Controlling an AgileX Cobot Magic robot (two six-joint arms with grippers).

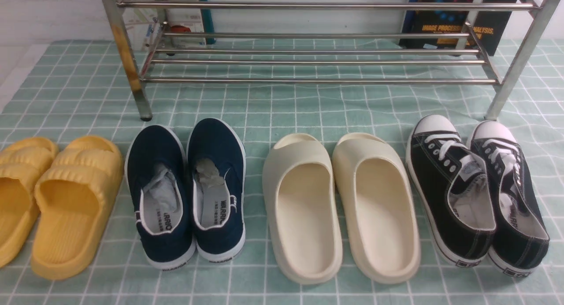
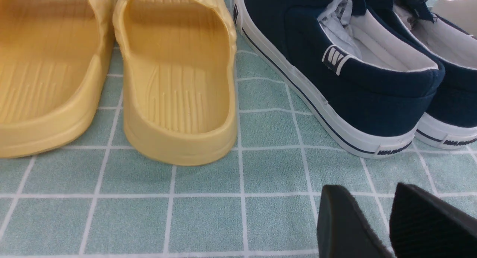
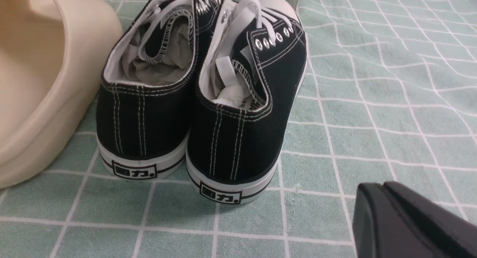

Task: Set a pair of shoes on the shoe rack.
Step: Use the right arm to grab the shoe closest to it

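The worktop (image 1: 282, 106) is covered with a pale green checked cloth. The shoe rack (image 1: 321, 81), built of chrome tubes, stands at the far side; its left front leg carries rust staining, and no footwear sits on its bars.

Four pairs are lined up in front of the rack with toes pointing toward it. From left to right these are the yellow slides (image 1: 72, 199), the navy slip-ons (image 1: 218, 150), the cream slides (image 1: 304, 203) and the pair of shoes (image 1: 436, 181). The pair of shoes, black canvas with white laces and toe caps, rests on the cloth at the right end of the row, near the rack's right front leg. The two sneakers touch along their sides.

The left hand (image 2: 367, 198) hovers behind the navy slip-ons, its fingers slightly apart and holding nothing. The right hand (image 3: 376, 191) hovers behind the pair of shoes, its fingers pressed together and empty.
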